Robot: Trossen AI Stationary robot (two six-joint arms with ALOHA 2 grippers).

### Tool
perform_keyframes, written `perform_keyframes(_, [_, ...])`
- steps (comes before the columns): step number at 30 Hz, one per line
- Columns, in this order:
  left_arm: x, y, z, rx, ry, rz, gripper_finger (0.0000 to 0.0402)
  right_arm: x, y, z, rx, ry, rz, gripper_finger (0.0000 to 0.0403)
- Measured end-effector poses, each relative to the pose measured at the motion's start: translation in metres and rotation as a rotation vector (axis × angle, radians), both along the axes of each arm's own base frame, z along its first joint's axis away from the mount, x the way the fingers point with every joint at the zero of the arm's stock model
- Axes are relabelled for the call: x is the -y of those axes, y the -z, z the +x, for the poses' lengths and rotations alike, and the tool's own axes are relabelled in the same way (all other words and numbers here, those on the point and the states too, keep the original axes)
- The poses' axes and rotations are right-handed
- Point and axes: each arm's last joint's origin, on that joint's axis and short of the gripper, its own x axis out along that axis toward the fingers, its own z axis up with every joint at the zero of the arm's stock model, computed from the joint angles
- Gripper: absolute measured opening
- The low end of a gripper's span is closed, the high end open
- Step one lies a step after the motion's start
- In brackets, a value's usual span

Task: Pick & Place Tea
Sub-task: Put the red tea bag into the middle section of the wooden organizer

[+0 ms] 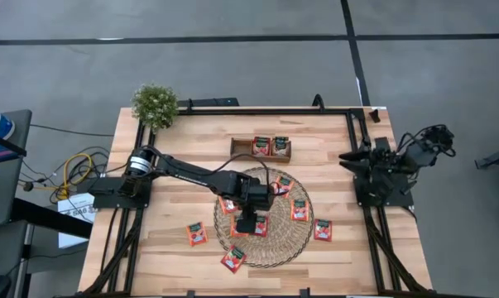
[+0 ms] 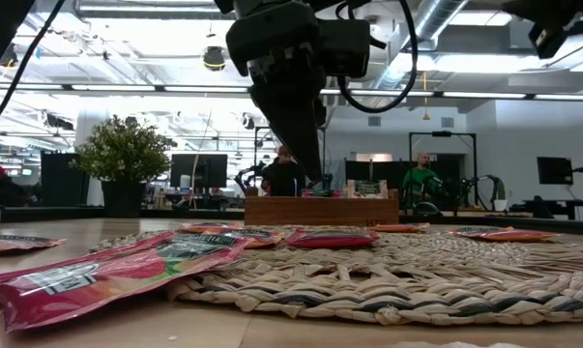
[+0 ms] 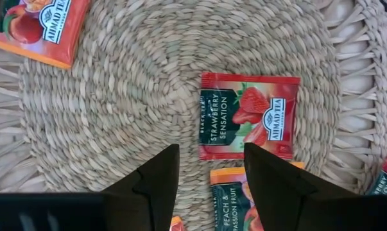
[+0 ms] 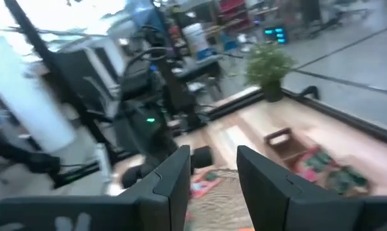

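While the right arm moves, folded, at the desk's [image 1: 175, 170] right edge, its gripper [image 4: 210, 168] up in the air with jaws parted and nothing between them, the left gripper [image 3: 209, 168] hangs over the middle of the straw mat [image 1: 292, 240], pointing down. Its jaws are released, spread about as wide as a sachet is broad, and grip nothing; the wrist view shows weave and parts of two sachets between the fingers [image 3: 156, 176]. Just past the tips lies a red strawberry sachet [image 3: 248, 116], flat on the mat, with an orange peach sachet [image 3: 235, 196] overlapping its near edge under the jaws. Other sachets lie scattered: several on the mat, one [image 1: 323, 230] just off its right rim, one [image 1: 197, 234] on the desk to its left. Two more sit in the wooden tray [image 1: 241, 147].
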Motion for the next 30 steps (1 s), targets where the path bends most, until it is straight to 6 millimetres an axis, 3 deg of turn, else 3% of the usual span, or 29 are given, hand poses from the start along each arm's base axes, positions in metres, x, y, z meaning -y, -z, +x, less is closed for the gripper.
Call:
perform_keyframes(15, [0.0,-0.001,0.003,0.03,0.0,0.011,0.0167,-0.021,0.078,0.027,0.105,-0.25,0.153,0.0121])
perform_keyframes(30, [0.001,-0.005,0.01,0.115,-0.02,0.004,0.0167,-0.006,0.083,0.037,0.142,-0.223,-0.002,0.0121])
